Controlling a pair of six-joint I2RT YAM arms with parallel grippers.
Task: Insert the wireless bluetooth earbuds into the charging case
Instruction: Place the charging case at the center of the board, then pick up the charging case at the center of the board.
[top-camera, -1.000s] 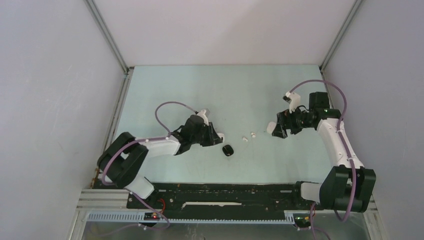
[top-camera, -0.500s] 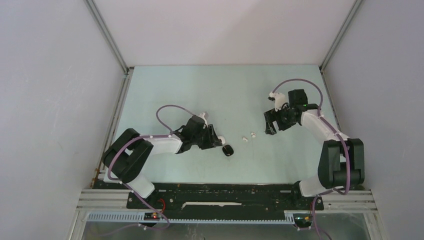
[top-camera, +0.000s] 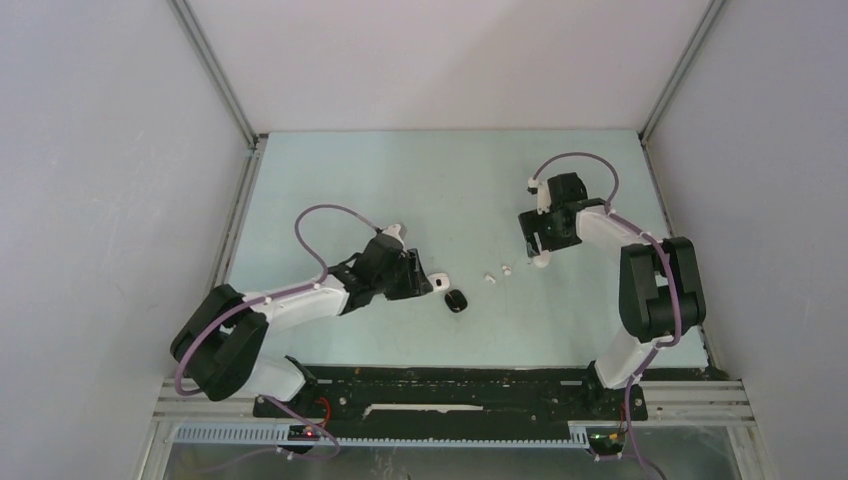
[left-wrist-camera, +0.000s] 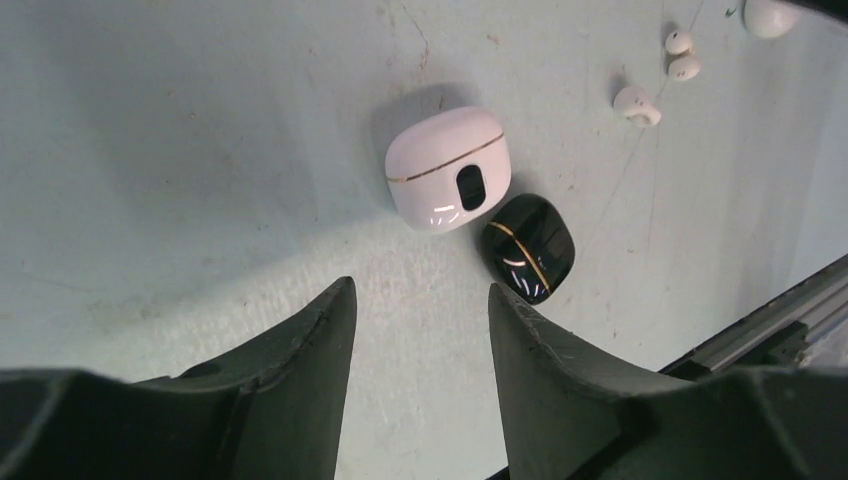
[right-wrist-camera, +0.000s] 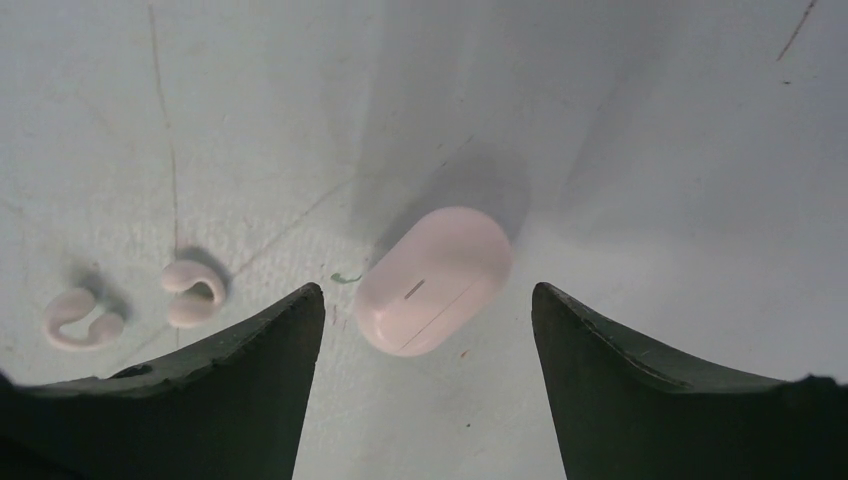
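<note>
Top external view: a scuffed pale-green desk (top-camera: 400, 180) stands inside grey walls (top-camera: 100, 200). Two small white curved earbuds (top-camera: 489, 277) lie on it, near a closed white oval case (top-camera: 541, 261). Left hand (left-wrist-camera: 420, 290) and right hand (right-wrist-camera: 428, 290) both have fingers apart, empty.

So on your tabletop (top-camera: 400, 170) everything sits in a loose row running left to right across the middle. Your left pincer (left-wrist-camera: 420, 290) is at the left end, with the left-hand case (left-wrist-camera: 447, 170) just ahead of its tips. The near case (left-wrist-camera: 529, 247) is tucked right beside that one, on its right and a bit closer to the near edge. I can't tell if they touch. Further right are the two earbuds (right-wrist-camera: 193, 293), side by side but apart. Last comes the right-hand case (right-wrist-camera: 433, 280), which in the wrist view lies between the fingers of your right pincer (right-wrist-camera: 428, 300), touching neither.
</note>
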